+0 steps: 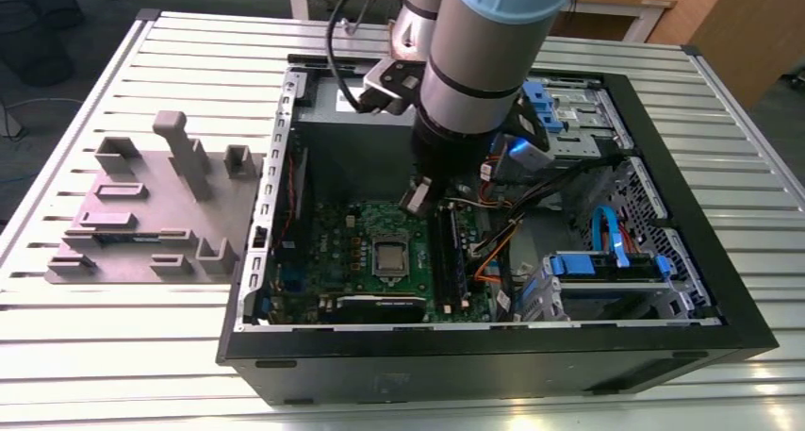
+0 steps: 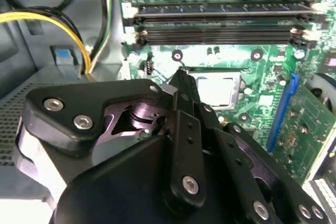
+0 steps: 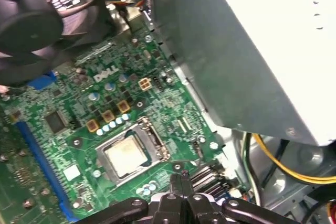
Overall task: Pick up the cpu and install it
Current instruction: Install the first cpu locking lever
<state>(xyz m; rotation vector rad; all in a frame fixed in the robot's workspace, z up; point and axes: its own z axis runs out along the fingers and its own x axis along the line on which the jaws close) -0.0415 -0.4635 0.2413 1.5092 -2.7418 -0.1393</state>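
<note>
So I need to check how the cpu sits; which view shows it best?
The first wrist view: the cpu lies unobstructed in its socket. In the second wrist view the pincer partly covers it; the exterior view shows it small.

The cpu (image 3: 125, 153), a flat square chip with a pale silvery top, lies level in its metal-framed socket just beyond the jaws' closed tips, untouched.

Shiny metal cpu (image 3: 125, 152), matt green motherboard (image 3: 79, 108), seemingly black-plastic gripper (image 3: 181, 182).
</note>
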